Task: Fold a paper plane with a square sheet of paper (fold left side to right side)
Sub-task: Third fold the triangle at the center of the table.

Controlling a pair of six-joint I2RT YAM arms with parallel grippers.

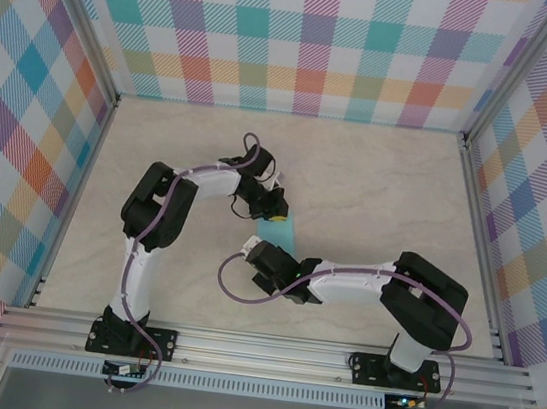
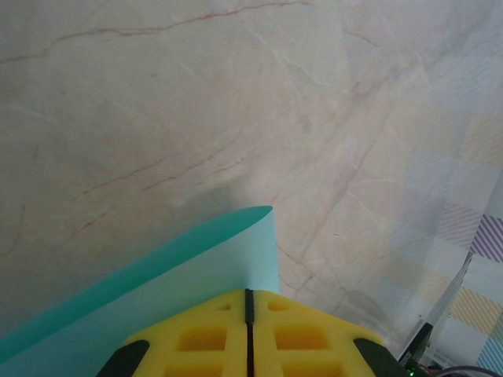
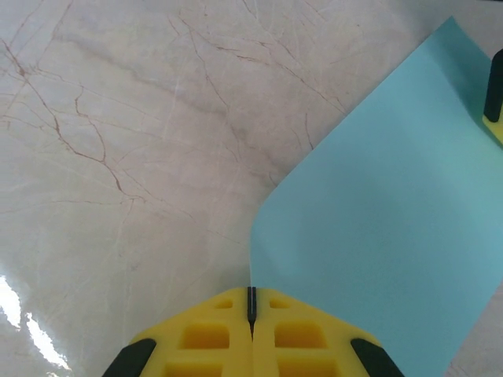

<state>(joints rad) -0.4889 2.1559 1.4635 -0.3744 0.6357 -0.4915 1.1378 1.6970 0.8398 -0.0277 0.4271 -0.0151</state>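
square sheet of paper (image 1: pixel 285 233) gripped at both ends, mid-table.
turquoise sheet sits near ctr of the pale marble-look table (image 1: pixel 386 189), btwn the two grippers, w/ bare tabletop all round it. left gripper (image 2: pixel 248 302) has its yellow fingers pressed together on the sheet's far end, and the paper bows up in a curl just ahead of them. right gripper (image 3: pixel 251 298) is clamped on a near edge, the paper running into the seam btwn its fingers. pastel plaid walls (image 1: pixel 315 39) close off the back and both sides; aluminium rails (image 1: pixel 264 350) run along the near edge by the arm bases. most bare room lies toward the back wall and the r. side. sheet is well apart from every wall.
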